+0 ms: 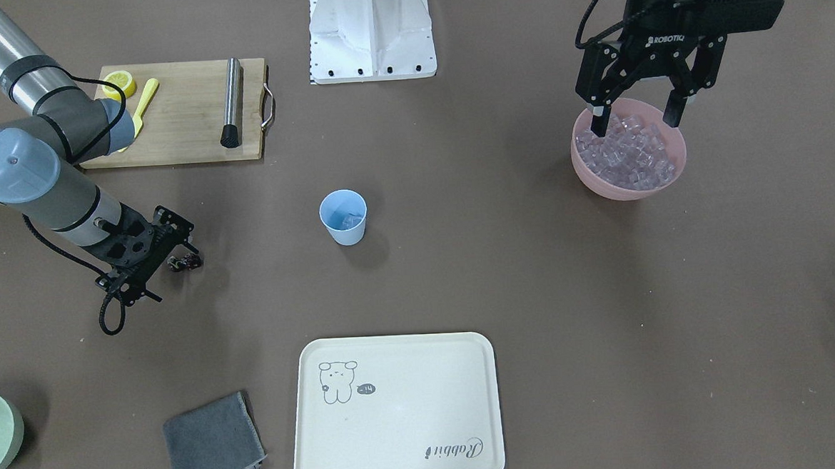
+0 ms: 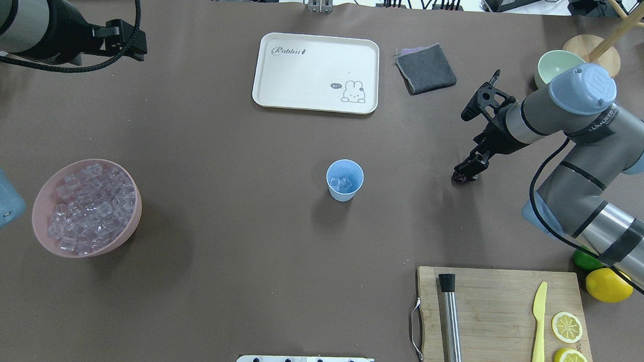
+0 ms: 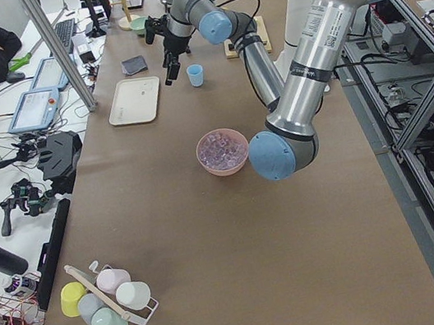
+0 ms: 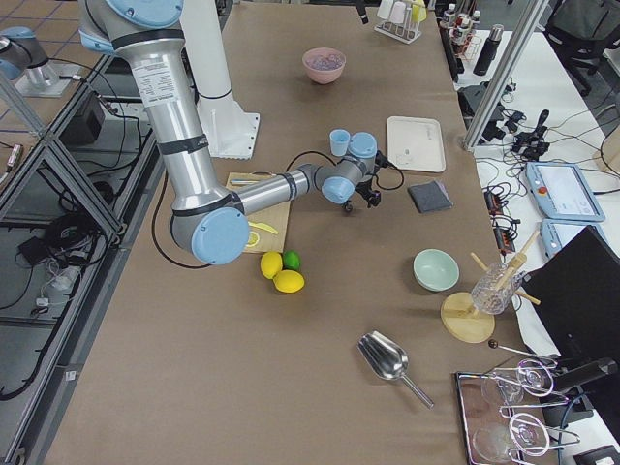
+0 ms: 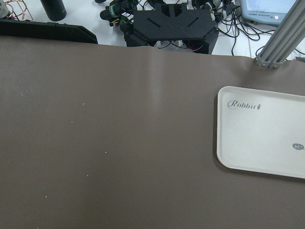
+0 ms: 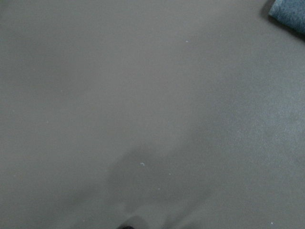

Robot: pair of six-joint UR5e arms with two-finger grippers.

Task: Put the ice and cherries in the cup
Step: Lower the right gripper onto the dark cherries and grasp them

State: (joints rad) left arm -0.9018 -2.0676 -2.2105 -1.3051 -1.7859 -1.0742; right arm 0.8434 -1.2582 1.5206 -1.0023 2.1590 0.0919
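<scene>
The cherries (image 1: 186,261) lay on the table well apart from the cup (image 1: 344,217), on the robot's right of it. They were judged light, small and glossy, so liable to roll or slip, and best taken across the joined pair with gentle pressure. The right gripper (image 1: 176,260) stood low at the cherries, its fingers close to the fruit; they were open and not yet pinching it. The ice (image 1: 628,153) filled a pink bowl (image 1: 626,191) well apart from the cup, on the robot's left of it, and a few cubes already sat inside the cup. The cubes were judged hard and slick — best gripped across two flat faces. The left gripper (image 1: 637,123) hung over the bowl with fingers spread wide, holding nothing — the tips were well above the top of the pile, not touching it.
</scene>
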